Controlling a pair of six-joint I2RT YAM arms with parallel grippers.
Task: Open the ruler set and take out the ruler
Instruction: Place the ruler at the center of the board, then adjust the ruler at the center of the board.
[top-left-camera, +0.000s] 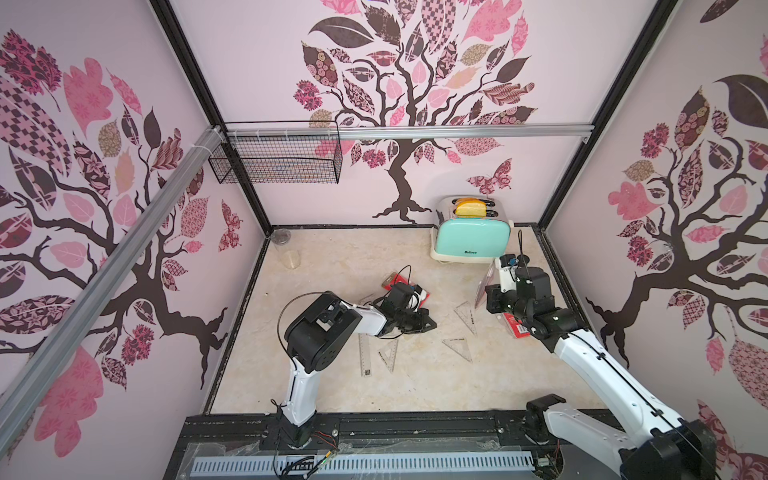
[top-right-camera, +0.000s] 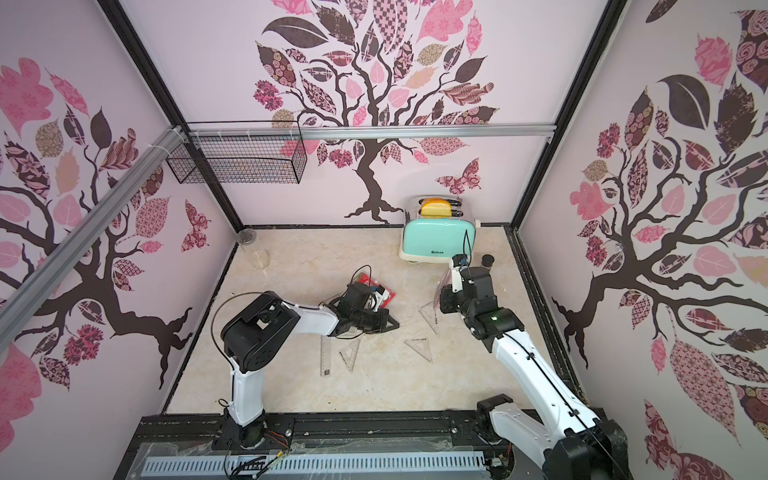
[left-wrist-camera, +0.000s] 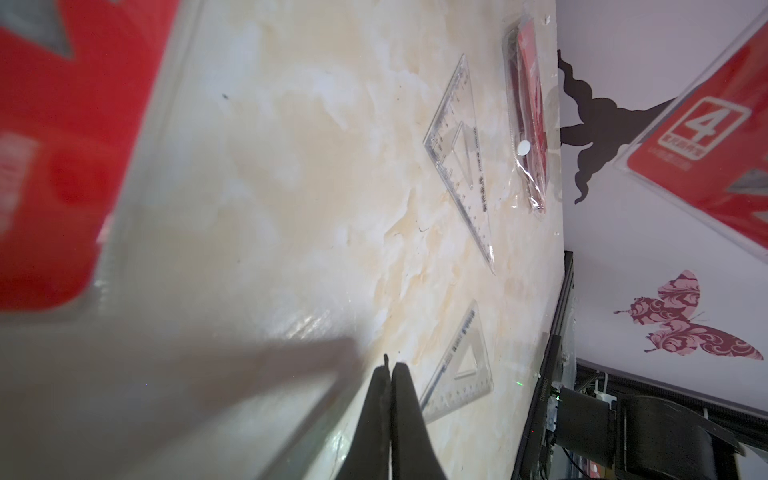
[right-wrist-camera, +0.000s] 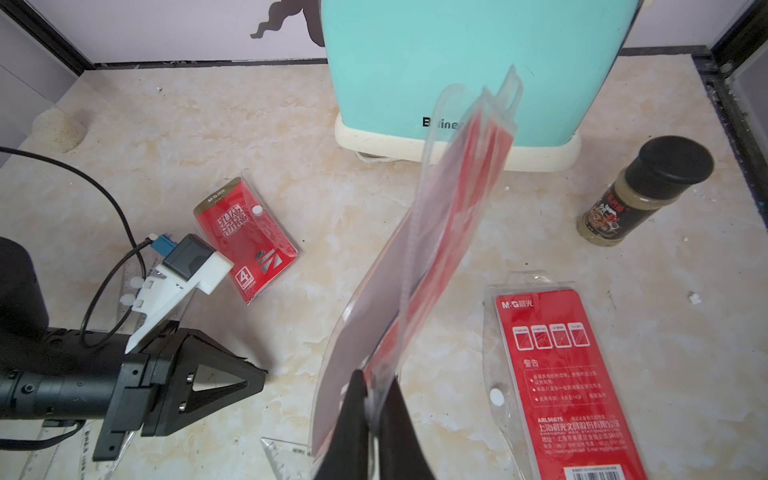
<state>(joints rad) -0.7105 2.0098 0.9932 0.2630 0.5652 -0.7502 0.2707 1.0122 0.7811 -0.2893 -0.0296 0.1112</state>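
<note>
Hanging from the right fingers (top-left-camera: 487, 300), the ruler set (top-left-camera: 484, 286) appears in both top views only as a thin, clear, edge-on sliver. It is held clear of the bench (top-left-camera: 332, 374) in front of the toaster (top-left-camera: 473, 239). The wrist hides most of those fingers, so their grip is hard to make out from above. The left fingers (top-left-camera: 430, 324) sit low over mid-bench. Their arm covers part of a second red set (top-left-camera: 390, 283) and the far end of the straight ruler (top-left-camera: 365, 353), which lies flat beside a clear triangle (top-left-camera: 388, 353). A third set (top-left-camera: 515, 328) is half hidden under the right arm.

From the left wrist, the left fingers (left-wrist-camera: 390, 399) are pressed together with nothing between them. A red blur fills one side, too close to be sharp. The held set (left-wrist-camera: 706, 166) is cut off by the frame edge, and a white "4" on its red card is readable.

From the right wrist, the right fingers (right-wrist-camera: 370, 411) are clamped on one edge of the set (right-wrist-camera: 436, 249). It is a soft, clear pouch with a ribbed seam and a red card insert, standing tilted with its far end across the toaster. I cannot tell whether its flap is undone or whether any ruler is inside. The lower end of the third set (right-wrist-camera: 557, 374) runs out of frame.
</note>
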